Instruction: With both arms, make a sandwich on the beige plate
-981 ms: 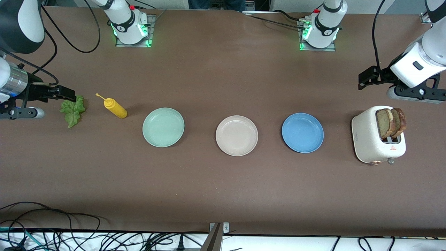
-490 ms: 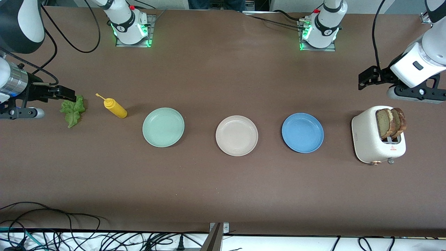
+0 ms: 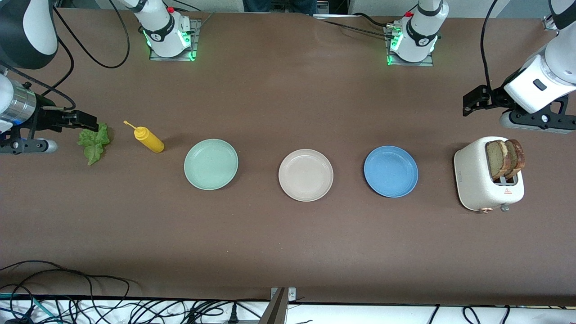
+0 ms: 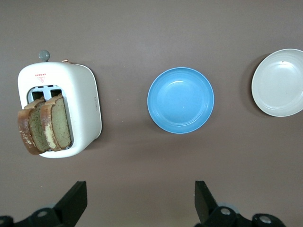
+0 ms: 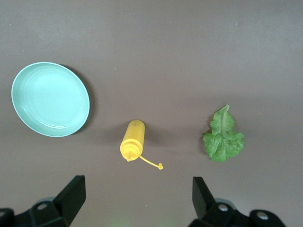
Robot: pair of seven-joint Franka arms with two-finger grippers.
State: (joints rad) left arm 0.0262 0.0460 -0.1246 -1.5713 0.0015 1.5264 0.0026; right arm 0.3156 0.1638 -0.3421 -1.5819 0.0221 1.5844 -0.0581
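Right gripper (image 3: 87,120) hung over the lettuce (image 3: 94,142), jaws open, empty. Then mustard bottle (image 3: 150,140), green plate (image 3: 210,164), beige plate (image 3: 305,174) bare mid-surface, blue plate (image 3: 390,171), toaster (image 3: 481,180) holding two bread slices (image 3: 505,157). Left gripper (image 3: 472,101) over bare surface, jaws open.

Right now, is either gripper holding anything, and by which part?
Nothing is held. The left gripper and the right gripper are both open and empty.

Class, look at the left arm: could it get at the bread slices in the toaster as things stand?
Probably yes: the left hand is open, hanging above the table beside the toaster, and nothing covers the bread slices standing out of its slots.
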